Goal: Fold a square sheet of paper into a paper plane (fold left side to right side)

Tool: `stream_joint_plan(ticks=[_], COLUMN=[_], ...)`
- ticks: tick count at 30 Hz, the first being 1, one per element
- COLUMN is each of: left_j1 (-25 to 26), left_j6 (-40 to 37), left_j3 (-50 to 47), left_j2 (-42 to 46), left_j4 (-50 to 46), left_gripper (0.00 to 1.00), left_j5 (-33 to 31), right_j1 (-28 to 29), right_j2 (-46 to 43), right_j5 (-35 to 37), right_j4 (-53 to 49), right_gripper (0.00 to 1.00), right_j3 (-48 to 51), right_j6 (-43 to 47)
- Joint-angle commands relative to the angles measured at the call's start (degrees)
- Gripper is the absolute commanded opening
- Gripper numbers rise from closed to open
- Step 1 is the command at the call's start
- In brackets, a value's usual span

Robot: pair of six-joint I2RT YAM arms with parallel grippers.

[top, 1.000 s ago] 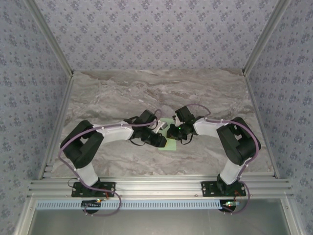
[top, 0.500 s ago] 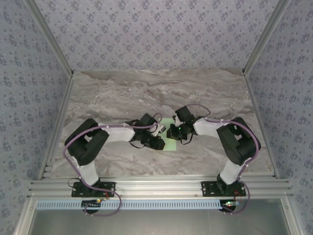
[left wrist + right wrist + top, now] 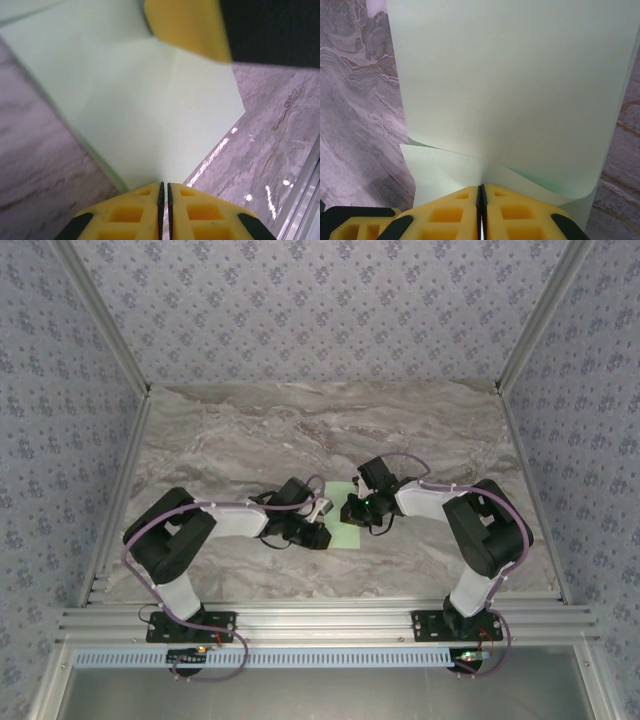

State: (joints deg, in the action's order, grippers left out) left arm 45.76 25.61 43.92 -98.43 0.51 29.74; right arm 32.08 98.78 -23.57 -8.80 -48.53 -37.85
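Mid-fold: sheet [image 3: 348,532] pinched from one side.
Top: it lies mid-table [image 3: 250,430], betw. L gripper [image 3: 325,530] and R gripper [image 3: 352,512]. L wrist: jaws closed over sheet's corner. R wrist: jaws closed on curling layer; flattening's left, I reckon.

green paper [image 3: 349,533] on marble table [image 3: 250,430]; left gripper [image 3: 322,524], right gripper [image 3: 350,510] over it

I have both arms bent inward, left gripper [image 3: 163,190] closed over the paper and right gripper [image 3: 481,194] pinched tight on it.
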Motion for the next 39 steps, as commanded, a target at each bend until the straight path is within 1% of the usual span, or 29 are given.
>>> stream_joint_plan(ticks=[1,7,11,15,17,19,25,26,27,28,30,35,39], left_j1=[0.19,-0.69,-1.06,-1.00,-1.00,-1.06,-1.10,-1.09,-1.09,-1.02,-0.86,-0.34,0.06], left_j6=[1.34,1.62,1.74,1.51,1.20,0.86,1.00,1.09,1.11,1.10,0.93,1.02,1.22], left_j3=[-3.44,-2.65,0.21,3.16,4.13,4.84,4.22,4.08,3.90,3.76,3.73,2.66,2.19], left_j2=[2.61,7.26,8.27,5.20,3.24,1.10,-2.52,-2.77,-3.05,-3.17,-3.43,-3.08,-3.17], left_j4=[-4.64,-5.58,-4.99,-3.91,-3.85,-3.68,-3.85,-3.90,-4.16,-4.58,-5.42,-5.79,-5.87], left_gripper=[0.11,0.10,0.12,0.15,0.16,0.17,0.16,0.16,0.16,0.15,0.14,0.13,0.13], left_j5=[-0.38,-0.19,1.27,2.47,2.06,1.03,-2.54,-2.98,-3.47,-3.82,-4.45,-5.72,-6.36], right_j1=[0.10,0.11,0.23,0.23,0.20,0.21,0.19,0.18,0.20,0.21,0.18,0.57,2.02], right_j2=[1.99,2.10,1.94,1.78,1.78,1.69,0.50,-0.07,-0.87,-1.75,-3.76,-8.23,-8.43], right_j5=[3.32,3.16,3.18,3.18,3.10,2.96,1.78,1.31,0.45,-0.49,-1.24,-3.29,-5.64], right_j4=[-5.38,-5.11,-5.18,-5.26,-5.27,-5.26,-4.03,-3.52,-2.95,-2.35,-1.76,-0.10,3.42], right_gripper=[0.13,0.13,0.13,0.13,0.13,0.13,0.13,0.12,0.09,0.04,0.01,0.00,0.01], right_j3=[0.97,0.86,0.83,0.91,0.92,0.94,1.20,1.31,1.45,1.64,2.65,5.32,6.53], right_j6=[1.30,1.31,1.23,1.34,1.30,1.32,1.28,1.29,1.28,1.29,1.28,1.28,1.20])
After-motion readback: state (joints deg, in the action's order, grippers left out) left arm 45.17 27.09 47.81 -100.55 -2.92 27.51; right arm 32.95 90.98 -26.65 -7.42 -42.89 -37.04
